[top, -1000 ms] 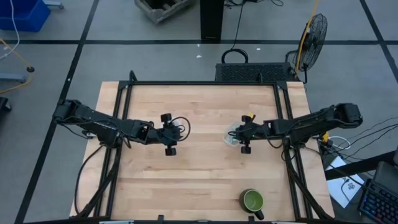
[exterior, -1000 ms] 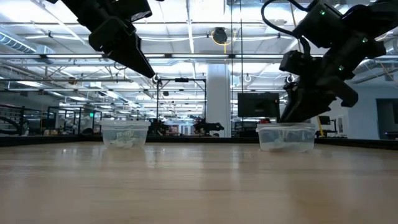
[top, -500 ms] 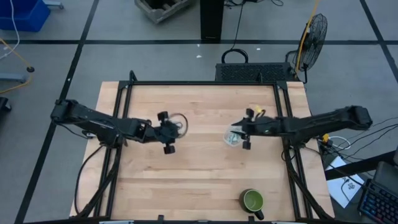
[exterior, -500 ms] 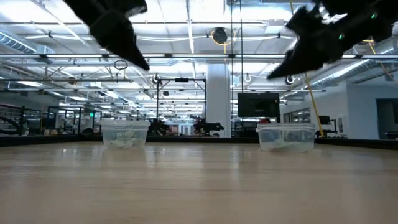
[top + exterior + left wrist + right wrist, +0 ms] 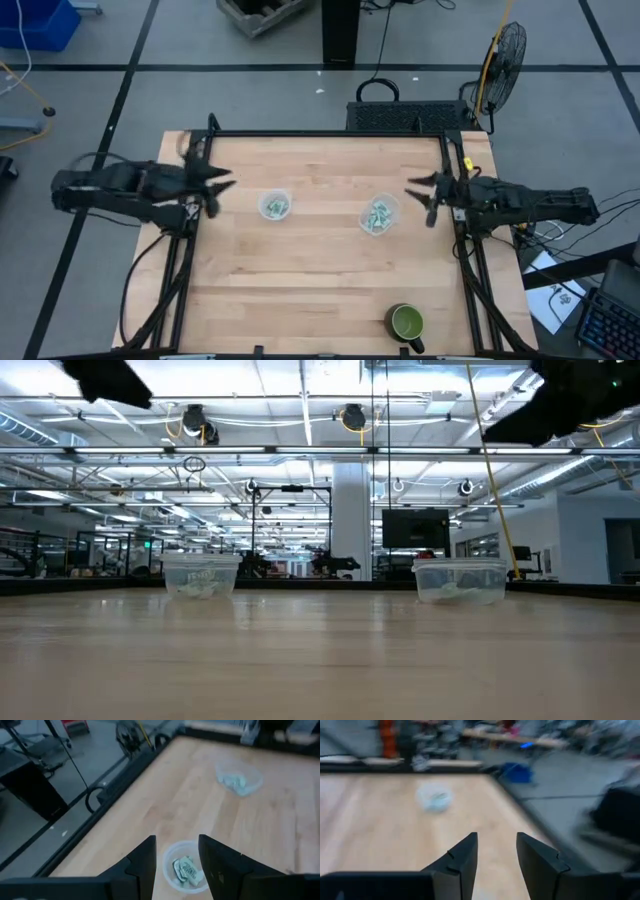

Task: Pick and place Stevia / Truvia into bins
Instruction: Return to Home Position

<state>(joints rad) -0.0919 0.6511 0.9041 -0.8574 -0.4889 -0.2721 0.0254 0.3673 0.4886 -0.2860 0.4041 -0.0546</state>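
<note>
Left hand (image 5: pixel 176 840) and right hand (image 5: pixel 496 836) gape empty near the surface's (image 5: pixel 320 270) side edges; packets (image 5: pixel 186 870) sit in both cups (image 5: pixel 262 199). Only a stray inward swing could topple one.

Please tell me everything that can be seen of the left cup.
The left cup is small, round, clear, seemingly whitish plastic. It stands upright on the wooden table, left of centre, holding green and white packets. Nothing grips it: the open left gripper is apart from it, near the table's left edge.
</note>
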